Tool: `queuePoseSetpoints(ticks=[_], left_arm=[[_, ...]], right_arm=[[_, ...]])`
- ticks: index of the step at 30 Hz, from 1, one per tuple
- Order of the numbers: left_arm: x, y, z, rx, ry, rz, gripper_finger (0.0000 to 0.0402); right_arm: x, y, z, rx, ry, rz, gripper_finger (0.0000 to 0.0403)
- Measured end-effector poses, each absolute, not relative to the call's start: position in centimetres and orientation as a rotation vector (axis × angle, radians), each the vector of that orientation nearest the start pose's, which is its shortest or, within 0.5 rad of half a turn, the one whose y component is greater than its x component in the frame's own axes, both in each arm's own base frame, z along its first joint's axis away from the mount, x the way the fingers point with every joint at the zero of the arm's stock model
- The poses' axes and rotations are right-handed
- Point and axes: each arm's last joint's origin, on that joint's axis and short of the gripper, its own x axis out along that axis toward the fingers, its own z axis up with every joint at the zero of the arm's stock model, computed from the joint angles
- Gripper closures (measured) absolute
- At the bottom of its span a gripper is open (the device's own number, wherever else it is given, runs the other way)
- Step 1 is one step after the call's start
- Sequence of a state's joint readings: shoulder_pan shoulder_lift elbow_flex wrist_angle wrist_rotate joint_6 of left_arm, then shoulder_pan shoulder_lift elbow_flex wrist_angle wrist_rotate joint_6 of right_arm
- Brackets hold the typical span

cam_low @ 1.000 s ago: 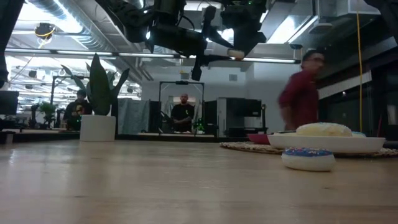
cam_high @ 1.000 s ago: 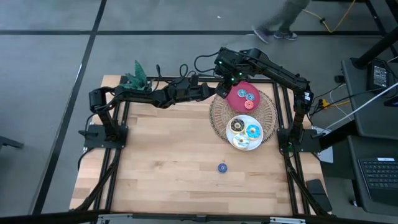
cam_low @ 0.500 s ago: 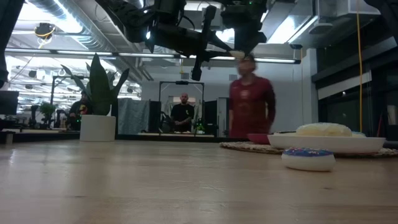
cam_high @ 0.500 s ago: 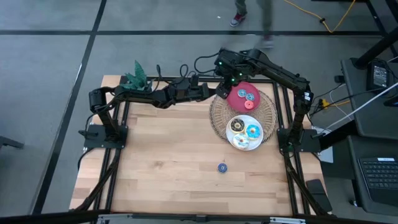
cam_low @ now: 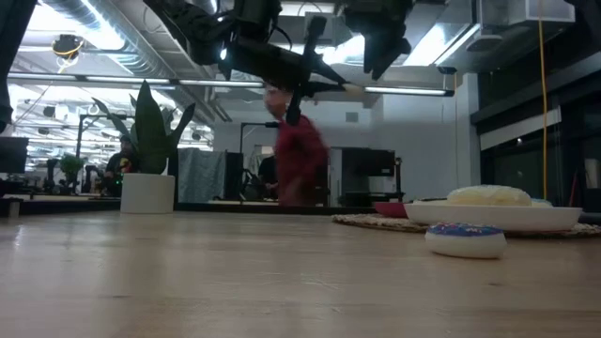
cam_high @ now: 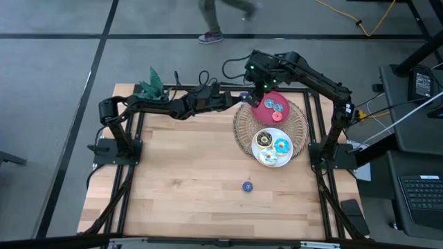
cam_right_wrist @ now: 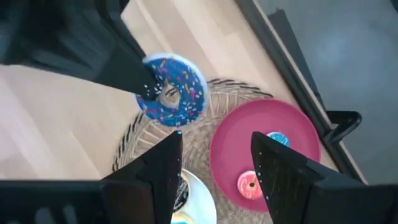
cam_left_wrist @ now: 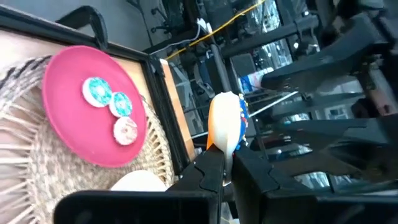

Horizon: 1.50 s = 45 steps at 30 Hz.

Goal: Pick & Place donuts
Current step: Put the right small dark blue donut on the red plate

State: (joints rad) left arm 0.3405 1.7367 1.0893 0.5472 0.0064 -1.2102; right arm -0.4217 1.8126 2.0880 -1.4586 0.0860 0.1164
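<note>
We see the left gripper (cam_left_wrist: 222, 163) held high over the back edge of the table, just beside the woven mat (cam_high: 243, 128), with its two fingers closed on the rim of a blue-iced donut (cam_right_wrist: 171, 90). The donut hangs on its edge, pinched only at one thin side. The right gripper (cam_right_wrist: 214, 163) hovers above it with its fingers apart and nothing between them.

Other donuts lie already in place: three small ones on the red plate (cam_high: 261, 111), three on the white plate (cam_high: 270, 160), and one small blue donut (cam_high: 247, 186) alone on the bare wood, well apart from the mat.

We think the biggest risk is the grip itself. The fingers bite only the edge of the ring, so if the arm swings or turns the wrist fast, the donut may rotate between the pads or slip out and fall. If it falls from this height it can roll off the back of the table, since the gripper is very near that edge.

A second risk is the two arms. They are close together over the red plate, and a careless move of one may strike the other or knock the held donut.

A third risk is the release: let go too high, the donut may bounce and push the small ones off the plate.
</note>
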Motion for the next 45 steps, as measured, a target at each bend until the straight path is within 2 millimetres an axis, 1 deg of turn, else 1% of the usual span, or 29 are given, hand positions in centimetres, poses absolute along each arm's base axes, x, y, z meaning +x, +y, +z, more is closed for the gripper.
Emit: queuePoseSetpoints(ticks=[3,6,8,11,13,15,18,20,22,25,29,36,41,45], left_arm=[[36.9,13.0,25.5,-1.219,-0.119,0.343,0.0385],[37.0,12.9,25.5,-1.222,-0.113,0.333,0.0385],[37.0,12.9,25.5,-1.223,-0.107,0.32,0.0385],[37.0,12.9,25.5,-1.225,-0.096,0.303,0.0385],[36.9,12.9,25.6,-1.227,-0.086,0.284,0.0385],[36.9,13.1,25.8,-1.227,-0.084,0.242,0.0385],[36.6,13.7,26.5,-1.213,-0.108,0.154,0.0385],[36.4,14.0,26.8,-1.187,-0.114,0.112,0.0385],[36.3,14.4,27.0,-1.162,-0.112,0.078,0.0385],[36.1,14.6,27.4,-1.136,-0.132,0.024,0.0385],[36.0,14.6,28.1,-1.093,-0.183,-0.017,0.0385],[35.9,14.4,28.6,-1.047,-0.201,-0.081,0.0385],[36.0,14.0,29.0,-1.01,-0.226,-0.114,0.0385],[35.9,14.0,29.4,-0.988,-0.264,-0.137,0.0385]], right_arm=[[31.0,-14.1,39.5,0.279,1.149,-0.501,0.021],[31.3,-14.3,39.7,0.271,1.105,-0.499,0.0205],[31.5,-14.3,39.7,0.268,1.084,-0.466,0.0192],[31.4,-14.8,40.1,0.28,1.042,-0.465,0.0156],[30.5,-15.3,40.7,0.294,1.017,-0.484,0.0128],[29.0,-15.7,41.8,0.33,0.976,-0.523,0.0101],[26.7,-16.1,43.4,0.419,0.909,-0.501,0.0074],[25.5,-16.3,44.2,0.5,0.853,-0.416,0.0068],[24.6,-16.6,44.8,0.576,0.802,-0.319,0.0069],[24.0,-17.1,45.0,0.635,0.769,-0.247,0.0074],[24.1,-17.3,45.2,0.651,0.735,-0.202,0.0081],[25.3,-17.6,45.6,0.659,0.645,-0.149,0.0083],[26.0,-17.7,45.1,0.687,0.66,-0.148,0.0083],[26.9,-17.2,44.7,0.697,0.681,-0.124,0.0083]])
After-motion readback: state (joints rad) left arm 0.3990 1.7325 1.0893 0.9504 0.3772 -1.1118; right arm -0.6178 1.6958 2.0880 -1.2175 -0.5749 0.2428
